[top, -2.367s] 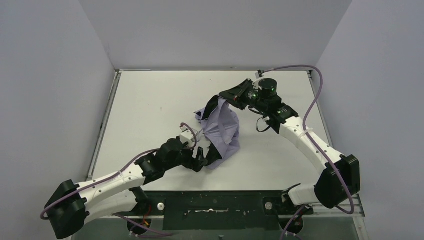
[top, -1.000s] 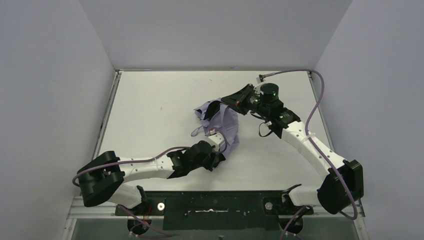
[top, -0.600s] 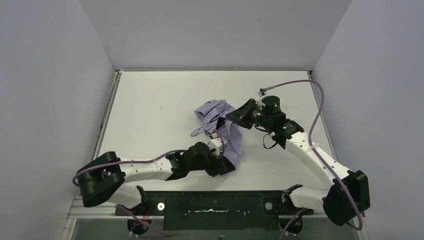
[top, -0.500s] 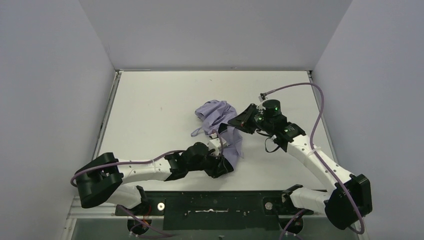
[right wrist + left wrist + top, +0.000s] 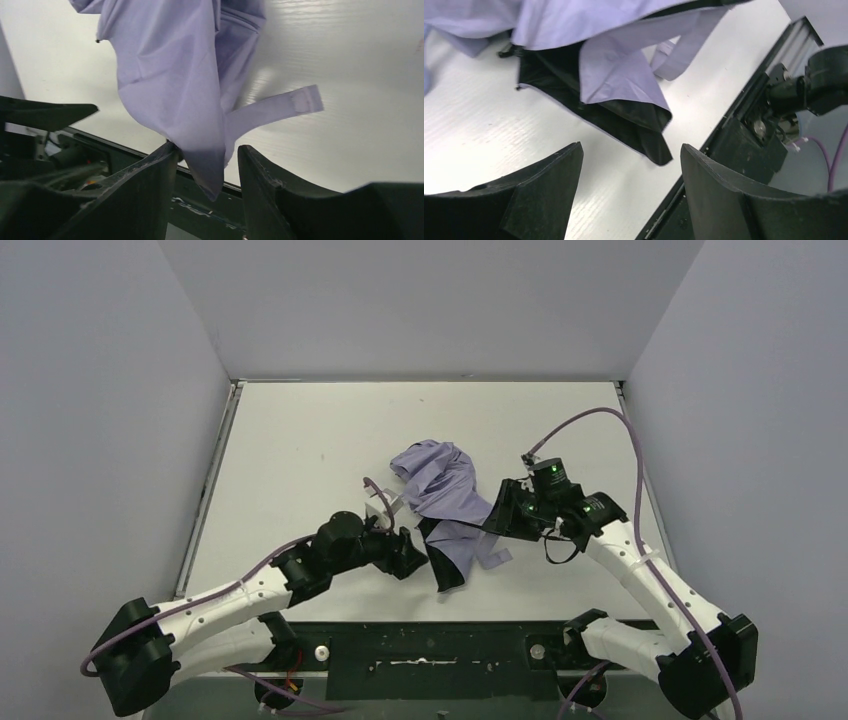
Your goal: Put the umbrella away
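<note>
The umbrella [image 5: 440,482] lies crumpled mid-table, its lavender fabric bunched with black lining showing at the near edge. Its shaft and handle are hidden. In the left wrist view the umbrella [image 5: 609,65] lies just ahead of my left gripper [image 5: 630,150], which is open and empty; in the top view my left gripper [image 5: 413,558] sits at its near-left edge. My right gripper [image 5: 497,518] is at its right side. In the right wrist view its jaws [image 5: 207,149] stand apart with a hanging fold of fabric [image 5: 170,75] between them, touching the left finger. The strap [image 5: 272,107] lies flat on the table.
The white table [image 5: 300,450] is walled on three sides. A black rail [image 5: 450,645] runs along the near edge, close behind both grippers. Purple cables [image 5: 600,420] loop off each arm. The right arm's base [image 5: 769,125] shows in the left wrist view.
My right gripper swung from the far side toward the near edge, drawing fabric over with it. My left gripper backed off to the left of the umbrella's near corner.
</note>
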Tool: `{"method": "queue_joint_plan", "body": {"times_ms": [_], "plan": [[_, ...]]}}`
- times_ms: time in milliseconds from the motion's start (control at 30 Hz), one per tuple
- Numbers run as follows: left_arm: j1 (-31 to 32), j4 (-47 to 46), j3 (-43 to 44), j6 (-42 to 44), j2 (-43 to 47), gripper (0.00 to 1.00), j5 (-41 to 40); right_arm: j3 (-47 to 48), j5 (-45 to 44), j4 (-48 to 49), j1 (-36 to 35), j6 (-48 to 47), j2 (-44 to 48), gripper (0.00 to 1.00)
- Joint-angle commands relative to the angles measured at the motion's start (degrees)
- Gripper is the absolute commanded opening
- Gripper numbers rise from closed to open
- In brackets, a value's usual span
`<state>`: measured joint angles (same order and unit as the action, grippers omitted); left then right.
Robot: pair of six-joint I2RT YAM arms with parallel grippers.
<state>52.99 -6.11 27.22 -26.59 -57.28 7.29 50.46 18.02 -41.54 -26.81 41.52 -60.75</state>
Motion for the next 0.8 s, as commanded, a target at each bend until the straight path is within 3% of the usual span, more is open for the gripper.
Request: {"method": "queue_joint_plan", "body": {"times_ms": [0, 233, 500, 767], "plan": [[-2.36, 3.12, 1.42, -0.51, 1.82, 0.7, 0.3, 4.6, -6.97, -5.6, -0.49, -7.54, 0.24, 0.49], [-2.03, -3.24, 1.23, -4.16, -4.56, 0.71, -0.82, 9.29, -12.19, -9.79, -0.61, -12.13, -0.28, 0.6], [-1.49, -3.12, 7.81, 1.33, -15.91, 0.7, -2.95, 13.13, -11.96, -10.88, -0.46, -16.3, 1.77, 0.69], [-2.15, 7.79, 15.21, 1.66, -22.53, 0.64, -21.73, 13.59, -10.87, -8.91, -0.43, -16.49, 1.65, 0.71]]}}
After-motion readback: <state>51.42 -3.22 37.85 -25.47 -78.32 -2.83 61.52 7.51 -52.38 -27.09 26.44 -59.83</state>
